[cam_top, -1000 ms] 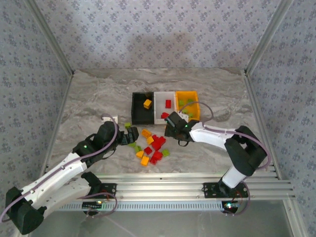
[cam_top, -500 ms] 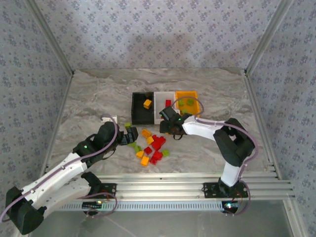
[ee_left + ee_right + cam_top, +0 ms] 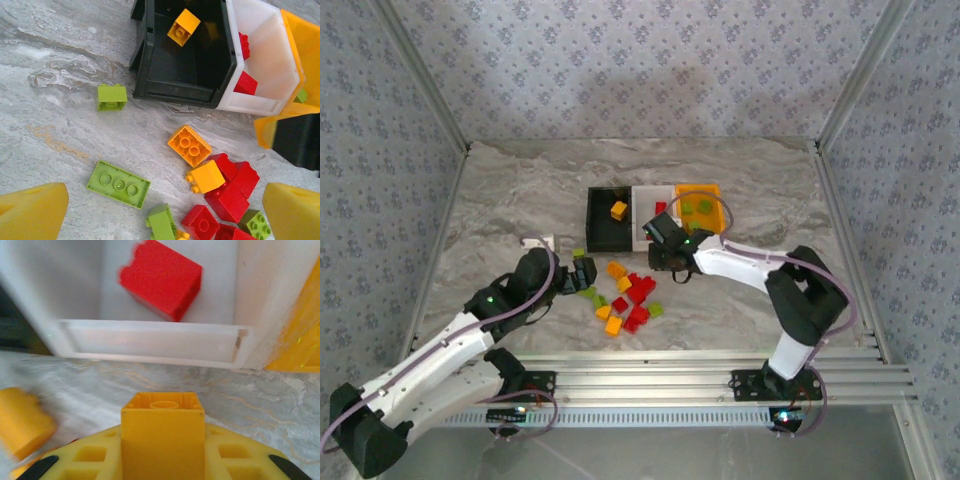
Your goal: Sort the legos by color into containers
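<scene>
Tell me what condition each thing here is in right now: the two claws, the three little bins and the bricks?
left gripper: open, holding nothing, above the loose bricks.
right gripper: shut on a yellow brick.
black bin: upright, one orange-yellow block inside.
white bin: upright, red bricks inside.
orange bin: upright, green bricks inside.
loose bricks: mixed colours, unsorted on the table.

Premises: a purpose-built robot test cell of laboratory type. Evidence: patterned backdrop panels (image 3: 650, 70) on three sides, held in bare aluminium frame posts (image 3: 425, 75). A marble-print surface (image 3: 520, 190) is fitted between them. Slotted aluminium rails (image 3: 650, 372) along the near edge carry the bolted bases of the left arm (image 3: 440, 355) and right arm (image 3: 740, 268).
</scene>
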Controlling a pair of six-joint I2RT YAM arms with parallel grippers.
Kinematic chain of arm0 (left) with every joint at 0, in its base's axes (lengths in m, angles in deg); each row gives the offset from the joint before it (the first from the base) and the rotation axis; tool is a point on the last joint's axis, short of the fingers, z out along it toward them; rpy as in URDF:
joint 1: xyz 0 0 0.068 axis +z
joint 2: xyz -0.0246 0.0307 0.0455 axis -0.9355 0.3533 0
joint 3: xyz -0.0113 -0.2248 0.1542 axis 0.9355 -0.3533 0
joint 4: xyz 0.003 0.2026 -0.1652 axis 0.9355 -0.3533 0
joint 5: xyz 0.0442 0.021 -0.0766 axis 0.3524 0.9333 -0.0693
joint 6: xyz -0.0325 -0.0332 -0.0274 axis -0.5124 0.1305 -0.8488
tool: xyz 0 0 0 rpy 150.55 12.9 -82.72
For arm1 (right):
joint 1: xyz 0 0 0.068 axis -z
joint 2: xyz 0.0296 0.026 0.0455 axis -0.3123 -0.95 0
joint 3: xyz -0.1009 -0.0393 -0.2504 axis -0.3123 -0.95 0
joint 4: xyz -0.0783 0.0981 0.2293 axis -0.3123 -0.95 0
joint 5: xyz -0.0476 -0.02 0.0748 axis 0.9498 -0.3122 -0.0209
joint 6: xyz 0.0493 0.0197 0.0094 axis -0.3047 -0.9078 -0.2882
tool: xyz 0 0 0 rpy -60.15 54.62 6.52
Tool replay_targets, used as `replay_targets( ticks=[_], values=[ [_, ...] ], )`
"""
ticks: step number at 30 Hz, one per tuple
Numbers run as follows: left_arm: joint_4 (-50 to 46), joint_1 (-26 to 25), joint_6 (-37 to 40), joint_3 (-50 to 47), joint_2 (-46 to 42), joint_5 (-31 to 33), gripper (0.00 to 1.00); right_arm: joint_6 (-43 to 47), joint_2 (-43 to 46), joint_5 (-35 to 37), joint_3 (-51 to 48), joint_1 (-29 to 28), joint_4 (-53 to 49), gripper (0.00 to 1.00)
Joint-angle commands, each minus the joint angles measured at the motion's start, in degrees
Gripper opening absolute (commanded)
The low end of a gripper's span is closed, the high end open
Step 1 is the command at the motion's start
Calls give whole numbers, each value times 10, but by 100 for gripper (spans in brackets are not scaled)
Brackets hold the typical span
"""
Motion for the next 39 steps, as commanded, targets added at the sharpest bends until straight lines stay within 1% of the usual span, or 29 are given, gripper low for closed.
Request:
replay_targets(
  ticks=[1,3,9,13,18,20,23,24,26,29,32,36,39],
  values=[
    [-19,0,-6,-6,-12,19,100,42,37,-9,47,-22,-25,27],
    [-27,0,-10,-9,-12,23,99,54,19,-26,95,-27,-32,27],
    [-42,0,-25,-14,-29,23,99,82,-99,-48,225,-28,-28,29],
    [-55,2,-24,-13,-35,17,99,98,-186,-46,328,-24,-53,31],
    [-57,1,-12,-14,-32,-1,99,102,-257,-45,417,-12,-64,36],
    [-55,1,-8,-15,-31,-10,99,103,-272,-52,440,-9,-68,41],
    [-46,1,3,-18,-25,-29,99,101,-281,-60,469,-4,-76,61],
    [-44,2,7,-18,-20,-34,98,98,-279,-61,472,-3,-75,65],
    [-40,1,11,-17,-8,-38,97,95,-266,-62,471,-1,-71,69],
    [-15,2,13,-15,14,-55,97,88,-225,-55,438,1,-56,70],
    [16,-1,21,-4,50,-80,97,73,-156,-43,364,9,-20,70],
    [49,-12,48,23,136,-95,89,49,-52,-38,231,24,23,70],
    [71,-23,65,44,212,-102,87,38,15,-33,146,37,31,70]
  ],
)
